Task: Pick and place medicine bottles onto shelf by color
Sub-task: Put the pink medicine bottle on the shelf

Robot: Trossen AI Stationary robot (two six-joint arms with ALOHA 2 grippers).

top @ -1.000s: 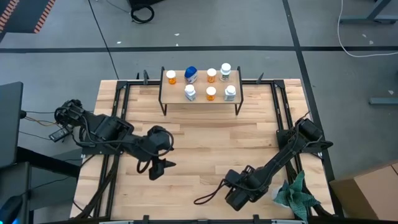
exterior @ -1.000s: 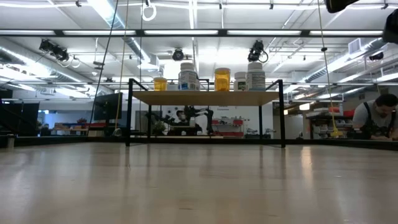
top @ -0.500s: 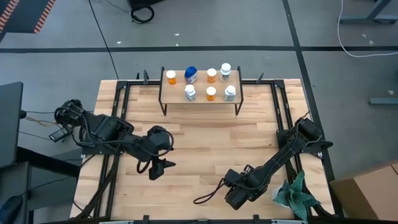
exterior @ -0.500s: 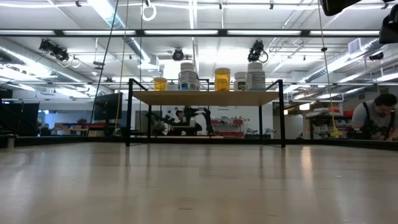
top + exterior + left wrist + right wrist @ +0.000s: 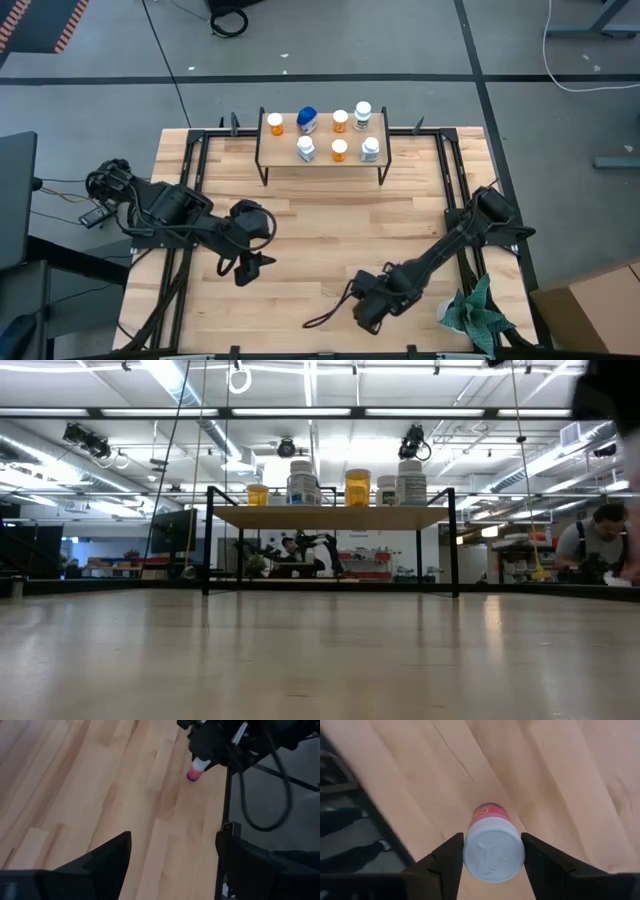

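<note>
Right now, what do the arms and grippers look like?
Both arms are dark, jointed, with black cables looping off them. The left gripper has two broad black wedge-shaped fingers. The right gripper has two matte black fingers, flat on their inner faces.

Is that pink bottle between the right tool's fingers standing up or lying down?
Cannot tell: the pink bottle shows its white cap end-on, between the right tool fingers.
</note>
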